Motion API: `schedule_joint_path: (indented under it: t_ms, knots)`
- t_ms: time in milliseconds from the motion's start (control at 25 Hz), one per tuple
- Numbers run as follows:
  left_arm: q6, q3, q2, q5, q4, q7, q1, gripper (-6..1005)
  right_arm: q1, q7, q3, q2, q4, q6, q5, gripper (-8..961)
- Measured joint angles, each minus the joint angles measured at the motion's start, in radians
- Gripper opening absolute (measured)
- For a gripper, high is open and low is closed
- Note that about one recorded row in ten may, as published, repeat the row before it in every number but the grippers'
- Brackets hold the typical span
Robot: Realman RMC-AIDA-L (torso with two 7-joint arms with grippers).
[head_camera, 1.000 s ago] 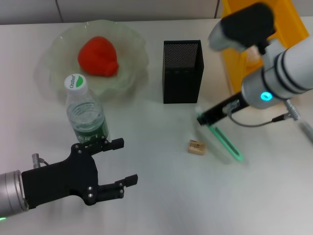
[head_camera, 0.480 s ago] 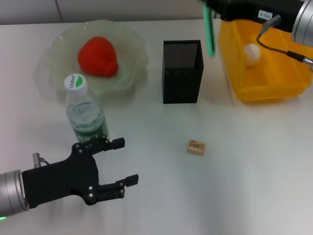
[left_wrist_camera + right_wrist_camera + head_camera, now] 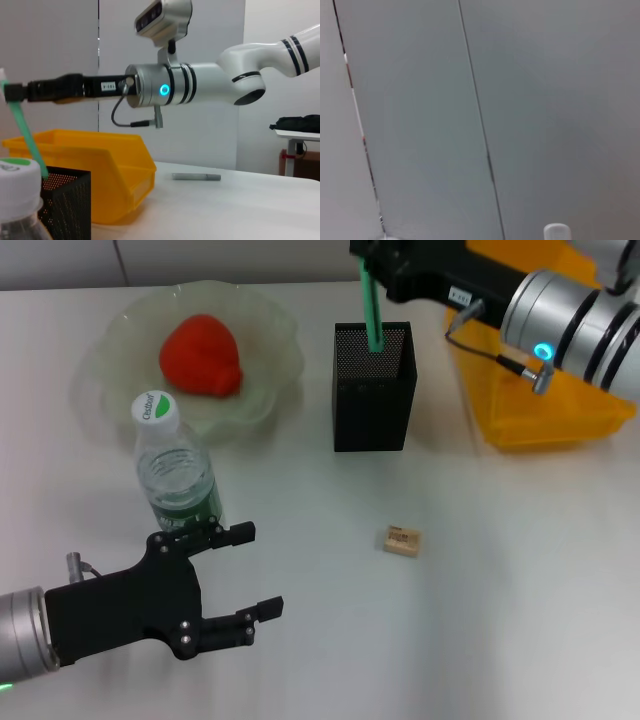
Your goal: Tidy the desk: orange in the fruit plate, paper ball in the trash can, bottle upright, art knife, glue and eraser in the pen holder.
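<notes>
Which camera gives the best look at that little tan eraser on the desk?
The head view: the eraser lies in full sight on the desk, in front of the pen holder. Neither wrist view shows it.

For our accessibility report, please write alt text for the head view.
The right gripper holds a green art knife upright over the black pen holder, its tip inside. The left gripper is open beside the upright bottle.

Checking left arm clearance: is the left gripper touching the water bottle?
Cannot tell. In the head view the left gripper sits open just below the water bottle, its upper finger overlapping the bottle's base, with no clear gap or contact.
</notes>
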State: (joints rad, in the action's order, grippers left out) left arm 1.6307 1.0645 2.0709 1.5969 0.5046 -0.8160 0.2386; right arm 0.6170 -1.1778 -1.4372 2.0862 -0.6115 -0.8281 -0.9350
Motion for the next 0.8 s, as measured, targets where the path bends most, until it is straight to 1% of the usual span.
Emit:
schedule_joint_path:
  t_ms: [80, 200, 240, 280, 320, 360, 400, 440, 480, 520, 560, 600, 640, 680, 760, 800]
  knots:
    - [0.0, 0.0, 0.0, 0.0, 0.0, 0.0, -0.001, 814, -0.002, 0.007, -0.002, 0.0, 0.006, -0.001, -0.004, 182]
    - [0.0, 0.0, 0.0, 0.0, 0.0, 0.0, -0.001, 814, -0.03, 0.011, -0.013, 0.003, -0.005, -0.002, -0.004, 189]
    - [0.001, 0.0, -0.001, 0.0, 0.0, 0.0, -0.001, 814, -0.05, 0.005, -0.023, 0.001, -0.02, -0.002, -0.004, 191]
    - [0.001, 0.0, -0.001, 0.0, 0.0, 0.0, -0.001, 814, -0.05, 0.005, -0.023, 0.001, -0.02, -0.002, -0.004, 236]
    - [0.001, 0.0, -0.001, 0.0, 0.0, 0.0, -0.001, 814, -0.076, -0.01, -0.038, -0.002, -0.049, -0.003, -0.004, 281]
    - [0.001, 0.0, -0.001, 0.0, 0.0, 0.0, -0.002, 814, -0.076, -0.01, -0.038, -0.002, -0.049, -0.003, -0.004, 325]
    - [0.002, 0.0, -0.001, 0.0, 0.0, 0.0, -0.003, 814, -0.094, -0.023, -0.047, -0.003, -0.07, -0.003, -0.006, 370]
    - [0.002, 0.0, -0.001, 0.0, 0.0, 0.0, -0.004, 814, -0.139, -0.082, -0.066, -0.004, -0.139, -0.004, -0.035, 415]
    - [0.002, 0.0, -0.001, 0.0, 0.0, 0.0, -0.004, 814, -0.139, -0.082, -0.066, -0.004, -0.139, -0.004, -0.035, 439]
    - [0.004, 0.0, -0.002, 0.0, 0.0, -0.001, -0.007, 814, -0.192, -0.192, -0.079, -0.006, -0.251, -0.005, -0.122, 462]
    - [0.004, 0.0, -0.002, 0.0, 0.0, -0.001, -0.007, 814, -0.221, -0.27, -0.08, -0.007, -0.321, -0.006, -0.194, 486]
    - [0.006, -0.001, -0.002, 0.0, 0.0, -0.002, -0.008, 814, -0.221, -0.27, -0.08, -0.007, -0.321, -0.006, -0.194, 509]
    - [0.009, -0.001, -0.003, 0.0, 0.0, -0.005, -0.008, 814, -0.28, -0.454, -0.076, -0.007, -0.478, -0.027, -0.394, 533]
    - [0.009, -0.001, -0.003, 0.0, 0.0, -0.005, -0.008, 814, -0.28, -0.454, -0.076, -0.007, -0.478, -0.027, -0.394, 556]
    - [0.011, -0.001, -0.003, 0.0, 0.0, -0.008, -0.009, 814, -0.312, -0.651, -0.066, -0.004, -0.622, -0.084, -0.617, 603]
    - [0.011, -0.001, -0.003, 0.0, 0.0, -0.008, -0.009, 814, -0.314, -0.744, -0.059, -0.003, -0.678, -0.124, -0.721, 627]
